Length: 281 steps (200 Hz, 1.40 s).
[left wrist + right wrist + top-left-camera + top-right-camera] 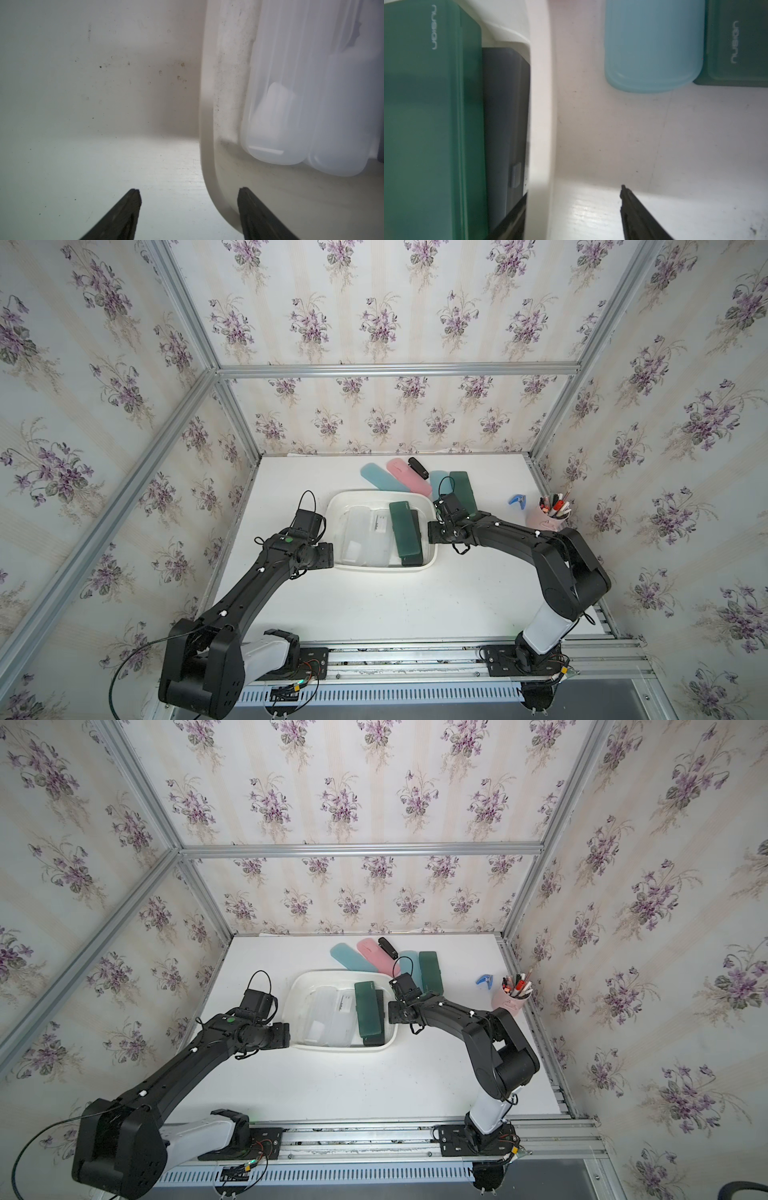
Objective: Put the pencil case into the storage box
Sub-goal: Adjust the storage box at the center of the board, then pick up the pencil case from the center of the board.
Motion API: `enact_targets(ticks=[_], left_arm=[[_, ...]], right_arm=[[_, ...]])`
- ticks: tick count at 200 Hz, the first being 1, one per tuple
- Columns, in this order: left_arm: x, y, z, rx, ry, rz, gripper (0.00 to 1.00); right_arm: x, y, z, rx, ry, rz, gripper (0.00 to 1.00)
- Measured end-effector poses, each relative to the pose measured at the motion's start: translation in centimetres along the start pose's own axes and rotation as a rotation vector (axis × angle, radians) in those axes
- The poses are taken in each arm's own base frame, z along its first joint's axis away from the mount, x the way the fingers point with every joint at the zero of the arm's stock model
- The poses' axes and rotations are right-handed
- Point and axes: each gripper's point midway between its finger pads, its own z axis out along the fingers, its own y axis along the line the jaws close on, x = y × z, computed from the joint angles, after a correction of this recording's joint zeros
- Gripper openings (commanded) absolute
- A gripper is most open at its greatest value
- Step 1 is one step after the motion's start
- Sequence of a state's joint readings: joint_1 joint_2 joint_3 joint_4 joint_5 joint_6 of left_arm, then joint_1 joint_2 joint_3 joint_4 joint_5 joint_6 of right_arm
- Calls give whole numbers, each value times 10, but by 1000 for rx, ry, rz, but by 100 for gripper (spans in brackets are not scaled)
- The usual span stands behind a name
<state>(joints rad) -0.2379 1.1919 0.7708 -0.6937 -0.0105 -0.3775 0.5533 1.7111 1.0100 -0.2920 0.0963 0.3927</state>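
Note:
The white storage box [374, 492] stands mid-table and holds a dark green pencil case [405, 531], a dark grey one [506, 104] beside it and translucent white ones [291, 124]. Behind the box on the table lie two light blue cases [380, 477] [654, 52], a pink case [407, 477] and another dark green case [463, 489]. My left gripper [189, 190] is open, astride the box's left rim [207, 145], one finger inside. My right gripper [574, 190] is open astride the right rim [542, 104], holding nothing.
A small black object [418, 467] lies against the pink case at the back. A blue clip [517, 499] and a pink pen cup [548, 518] stand at the right, near the wall. Wallpapered walls close the table on three sides.

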Motion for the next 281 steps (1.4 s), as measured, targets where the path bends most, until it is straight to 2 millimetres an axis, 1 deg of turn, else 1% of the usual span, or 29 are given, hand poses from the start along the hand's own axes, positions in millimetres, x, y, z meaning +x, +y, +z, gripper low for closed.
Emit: enact_targets(ticks=[22, 47, 53, 61, 74, 84, 105, 126, 132, 146, 161, 173, 193, 212, 232, 247, 261, 281], left_arm=[[5, -3, -2, -13, 12, 9, 84], [14, -8, -6, -26, 21, 29, 89], [17, -8, -7, -29, 20, 33, 91], [19, -9, -9, -34, 17, 35, 100], [21, -5, -14, -50, 7, 26, 99], [20, -1, -18, -65, -9, 9, 99], [10, 4, -35, -89, -61, -6, 99], [-10, 5, -56, -96, -138, -26, 99], [-15, 5, -61, -98, -154, -29, 99], [-27, 4, -71, -105, -183, -32, 99], [-39, 1, -77, -108, -203, -19, 99], [-46, -2, -77, -109, -203, -2, 99], [-57, -10, -71, -106, -194, 27, 99], [-62, -15, -61, -101, -177, 44, 99], [-62, -18, -50, -105, -152, 64, 99], [-63, -20, -44, -106, -145, 71, 99], [-62, -20, -39, -110, -135, 77, 99], [-60, -20, -34, -113, -128, 81, 99]], right_arm=[[3, -1, -5, -7, -4, 0, 65], [14, -5, -8, -9, 8, -1, 66], [17, -6, -9, -7, 14, -2, 67], [21, -8, -10, -7, 21, -2, 69], [24, -10, -13, -3, 25, -4, 75], [20, -13, -18, 0, 14, 2, 80], [-6, -25, -34, 7, -50, 45, 85], [-43, -37, -53, 17, -131, 76, 86], [-55, -43, -57, 23, -150, 91, 86], [-83, -68, -59, 57, -188, 126, 86], [-107, -92, -52, 98, -197, 142, 87], [-121, -104, -42, 117, -192, 137, 87], [-136, -118, -21, 128, -173, 112, 87], [-150, -132, 2, 148, -151, 92, 87], [-160, -142, 22, 167, -130, 72, 87], [-165, -143, 36, 166, -114, 46, 86], [-165, -144, 49, 167, -93, 25, 86], [-163, -143, 63, 155, -71, 3, 86]])
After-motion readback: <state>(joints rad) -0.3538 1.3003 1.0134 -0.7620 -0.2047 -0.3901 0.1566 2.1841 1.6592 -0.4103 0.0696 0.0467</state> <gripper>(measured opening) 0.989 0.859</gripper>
